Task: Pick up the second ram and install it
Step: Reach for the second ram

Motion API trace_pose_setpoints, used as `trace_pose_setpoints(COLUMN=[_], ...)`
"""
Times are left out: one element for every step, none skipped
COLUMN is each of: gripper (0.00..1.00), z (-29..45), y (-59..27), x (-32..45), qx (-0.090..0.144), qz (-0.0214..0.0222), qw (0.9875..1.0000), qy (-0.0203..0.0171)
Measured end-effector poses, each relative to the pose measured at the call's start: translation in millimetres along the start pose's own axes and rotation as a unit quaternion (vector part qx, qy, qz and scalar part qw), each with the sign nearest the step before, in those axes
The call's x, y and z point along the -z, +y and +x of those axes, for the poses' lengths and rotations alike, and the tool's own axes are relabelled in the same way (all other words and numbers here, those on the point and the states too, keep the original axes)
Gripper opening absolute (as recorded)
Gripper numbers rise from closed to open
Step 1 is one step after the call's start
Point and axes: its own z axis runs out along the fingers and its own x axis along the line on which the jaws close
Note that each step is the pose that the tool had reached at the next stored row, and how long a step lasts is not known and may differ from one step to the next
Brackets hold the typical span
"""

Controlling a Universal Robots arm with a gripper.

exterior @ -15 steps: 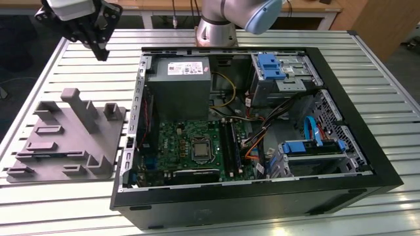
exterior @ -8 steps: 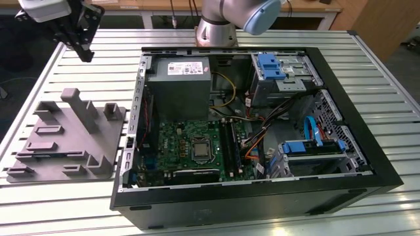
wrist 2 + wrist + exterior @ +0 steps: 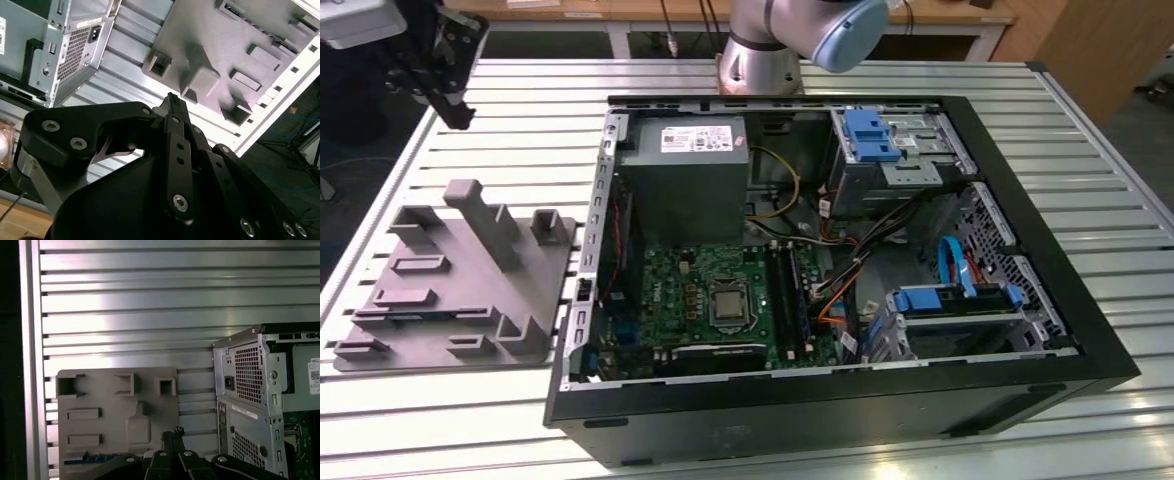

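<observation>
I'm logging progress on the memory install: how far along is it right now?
Done: nothing I can confirm; the motherboard slots are too crowded to tell if a stick is seated. In hand: nothing; the gripper is shut and empty over the table near the grey fixture. Left: the second ram, apparently the bluish strip in the fixture in the first wrist view, is not yet picked up or installed.

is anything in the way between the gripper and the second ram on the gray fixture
Nothing visible does. In the first wrist view the gripper hangs above the gray fixture, and the second ram lies in a slot at the fixture's edge, with only open air between them.
</observation>
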Motion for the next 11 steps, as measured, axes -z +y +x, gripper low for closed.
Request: trace_pose_setpoints(gripper=[0.1,0.1,0.1,0.1,0.1,0.1,0.1,0.1,0.1,0.1,0.1], z=[3.3,6.7,9.5,11.9,13.8,15.5,17.3,19.1,20.9,22.7,24.5], y=[-0.5,-1.1,-1.6,-2.2,-3.0,-3.9,-4.7,-5.5,-6.4,-7.1,-7.9], x=[-0.1,-0.2,-0.4,-0.4,-0.7,-0.9,-1.2,-1.4,-1.7,-2.0,-2.2], qx=[0.0,0.0,0.0,0.0,0.0,0.0,0.0,0.0,0.0,0.0,0.0], qz=[0.0,0.0,0.0,0.0,0.0,0.0,0.0,0.0,0.0,0.0,0.0], qw=[1.0,1.0,1.0,1.0,1.0,1.0,1.0,1.0,1.0,1.0,1.0], qy=[0.0,0.0,-0.0001,0.0,0.0,0.0,0.0,0.0,0.0,-0.0001,0.0])
